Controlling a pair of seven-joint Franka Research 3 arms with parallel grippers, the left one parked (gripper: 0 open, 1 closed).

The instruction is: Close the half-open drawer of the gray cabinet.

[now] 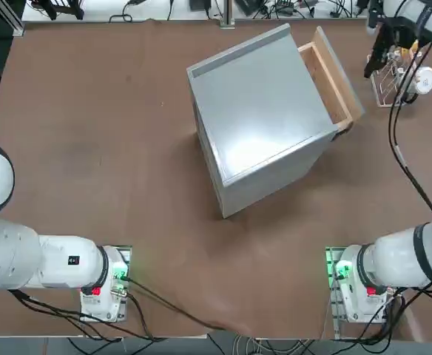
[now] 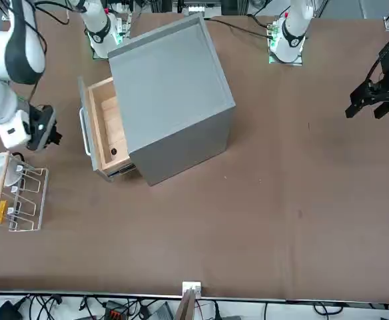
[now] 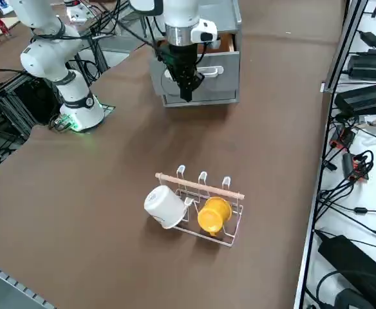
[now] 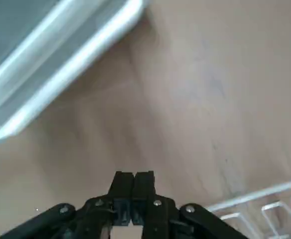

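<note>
Nearest my wrist camera is the right hand (image 4: 134, 175), clenched with nothing between its fingers, which suits a push. It is beside the front of the drawer (image 2: 106, 127), apart from it. The drawer juts partway out of the gray cabinet (image 1: 264, 103), on the cabinet's right-hand side on the tabletop (image 1: 127, 177).

My main worry is an off-centre shove: the cabinet sits at an angle, so a push not square to the drawer front could bind the drawer or swivel the whole box. I see nothing bracing the cabinet, so too much force might just slide it. Coming in too high, the fingertips could ride over the front panel; too near the handle (image 2: 84, 132), they could snag. The wire rack (image 3: 201, 185), with the white mug (image 3: 165, 206) and yellow mug (image 3: 214, 214), is near, so a wide swing could knock it.
</note>
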